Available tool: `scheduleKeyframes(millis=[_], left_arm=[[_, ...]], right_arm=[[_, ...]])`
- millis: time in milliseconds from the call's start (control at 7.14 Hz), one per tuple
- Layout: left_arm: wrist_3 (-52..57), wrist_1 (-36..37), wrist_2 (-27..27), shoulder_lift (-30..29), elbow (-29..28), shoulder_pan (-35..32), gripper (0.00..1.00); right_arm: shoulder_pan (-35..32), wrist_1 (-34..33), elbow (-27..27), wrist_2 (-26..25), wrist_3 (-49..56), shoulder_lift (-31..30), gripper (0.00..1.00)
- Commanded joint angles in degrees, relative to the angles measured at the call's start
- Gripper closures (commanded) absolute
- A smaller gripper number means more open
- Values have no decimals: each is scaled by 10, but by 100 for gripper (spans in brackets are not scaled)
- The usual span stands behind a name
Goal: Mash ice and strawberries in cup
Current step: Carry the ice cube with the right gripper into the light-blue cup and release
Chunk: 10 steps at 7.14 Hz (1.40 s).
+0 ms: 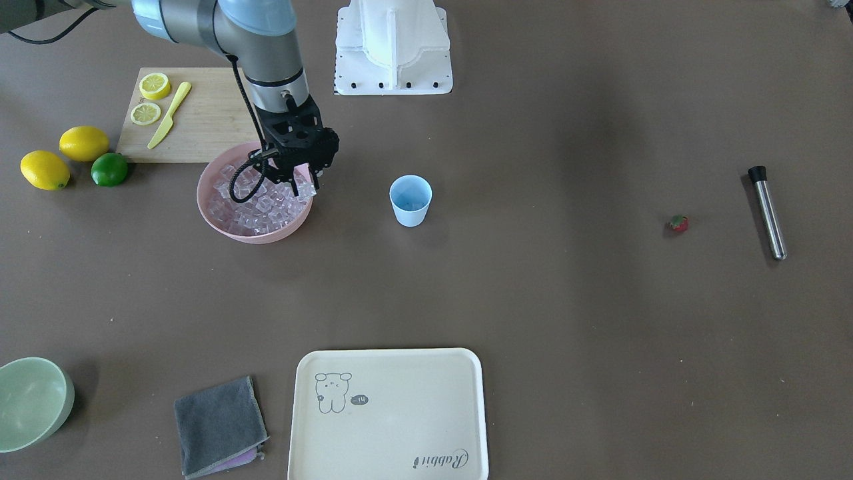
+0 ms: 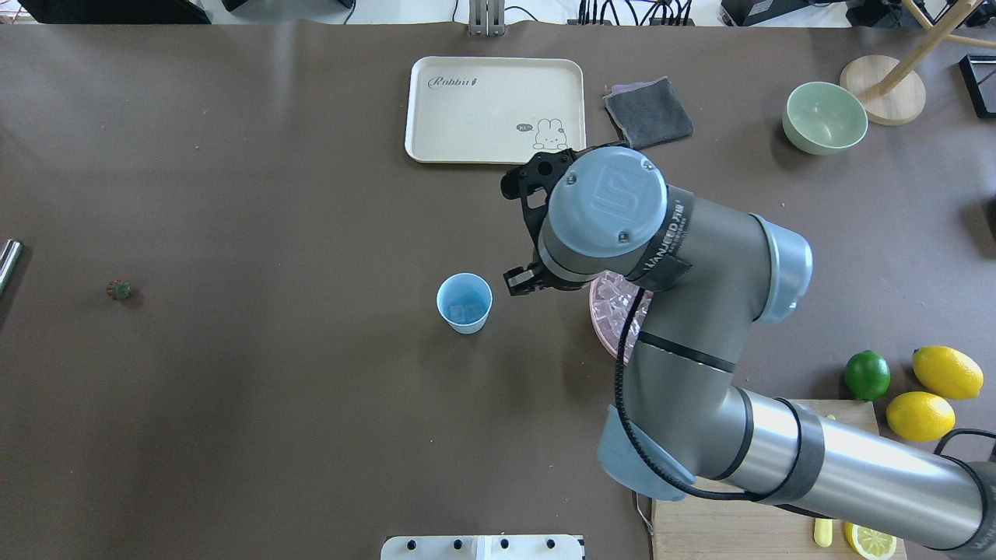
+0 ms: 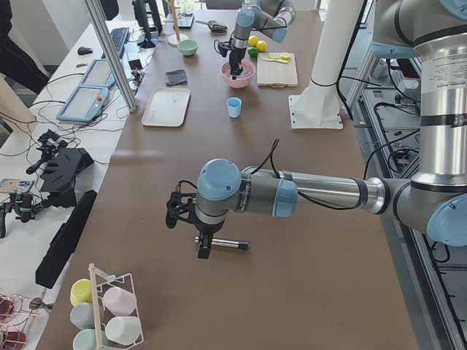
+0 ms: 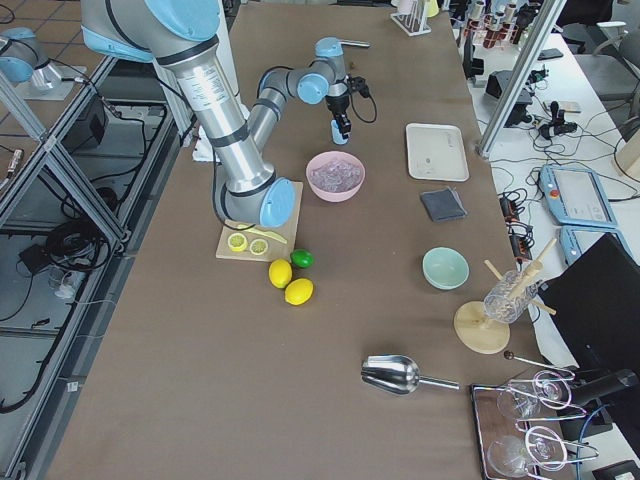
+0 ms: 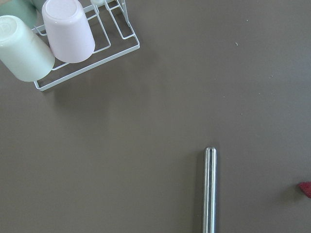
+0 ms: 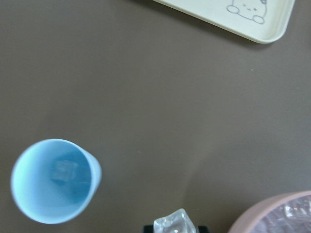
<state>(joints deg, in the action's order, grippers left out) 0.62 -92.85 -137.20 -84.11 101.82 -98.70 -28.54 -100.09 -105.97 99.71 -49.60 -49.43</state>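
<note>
The light-blue cup (image 1: 410, 200) stands upright mid-table with one ice cube in it, seen in the right wrist view (image 6: 64, 171). A pink bowl (image 1: 253, 237) beside it holds several ice cubes (image 1: 256, 207). My right gripper (image 1: 303, 183) hovers over the bowl's cup-side rim, shut on an ice cube (image 6: 175, 222). The strawberry (image 1: 678, 223) lies on the table far from the cup, near a steel muddler (image 1: 766, 212). My left gripper (image 3: 203, 251) hangs over the muddler (image 5: 209, 189); it is open.
A cream tray (image 1: 390, 413), a grey cloth (image 1: 220, 427) and a pale green bowl (image 1: 33, 400) lie along the far edge. A cutting board (image 1: 200, 123) with lemon slices and a yellow knife, two lemons and a lime (image 1: 109, 169) sit beyond the pink bowl. A cup rack (image 5: 73, 43) stands near the muddler.
</note>
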Motion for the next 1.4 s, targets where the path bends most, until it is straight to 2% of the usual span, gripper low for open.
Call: scheduleKeyframes(millis=[0,140,420,701,981,1261], left_arm=[[0,0,0,1,1,-1,1],[0,0,0,0,-1,0,1],[0,0,0,4,0,-2,1],[1,0,0,6,-3,-2,1],[2,0,-1,8,-3,-3,1],[2,0,-2,7,-5,-2,1]], right_arm=[[28,-19,43,-4,-60,99,99],[35,-12,75,-14,-65,120,99],[46,-12,96,-23,-66,118,100],[45,21,125,-31,-64,116,100],[45,23,147,-44,-65,116,100],[52,44,147,-51,-66,108,99]])
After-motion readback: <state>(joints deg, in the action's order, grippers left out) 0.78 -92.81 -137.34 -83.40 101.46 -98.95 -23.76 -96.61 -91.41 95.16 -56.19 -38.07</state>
